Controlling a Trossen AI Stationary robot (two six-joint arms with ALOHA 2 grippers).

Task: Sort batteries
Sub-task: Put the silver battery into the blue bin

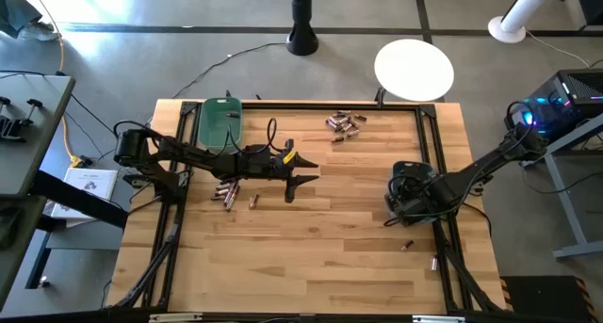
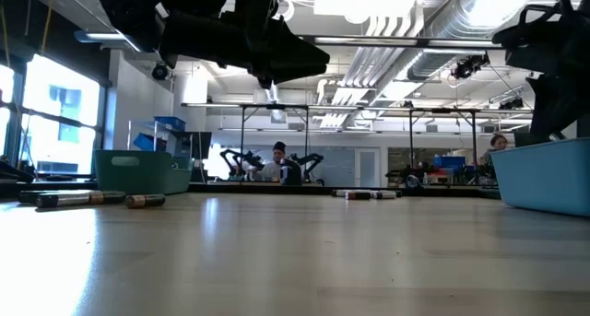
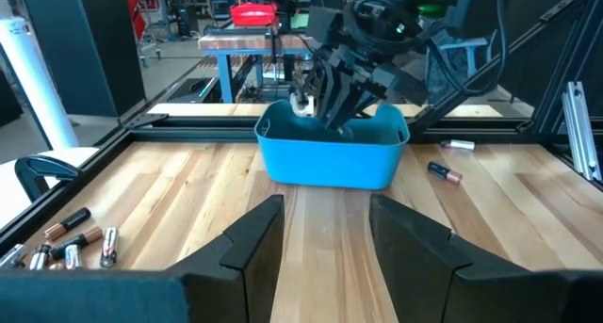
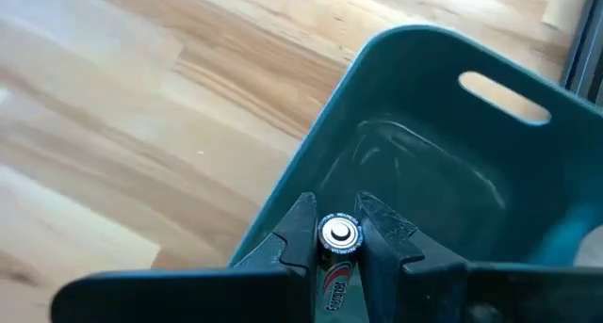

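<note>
Holding over blue bin [image 4: 443, 163]: right gripper [image 4: 341, 231], jaws clamped on one battery [image 4: 339, 236], near rim just beneath; early release risks the cell striking that rim and rolling out. Left gripper [image 3: 325, 234], jaws apart, empty, bare table ahead; loose batteries [image 3: 71, 248] lie alongside.

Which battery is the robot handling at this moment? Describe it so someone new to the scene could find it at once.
Start at the blue rectangular plastic bin on the right side of the wooden table. Over its open top hangs the right pincer, shut on one small cylindrical battery with a silvery end cap. It is the only battery off the table; all the others lie loose on the wood.
</note>
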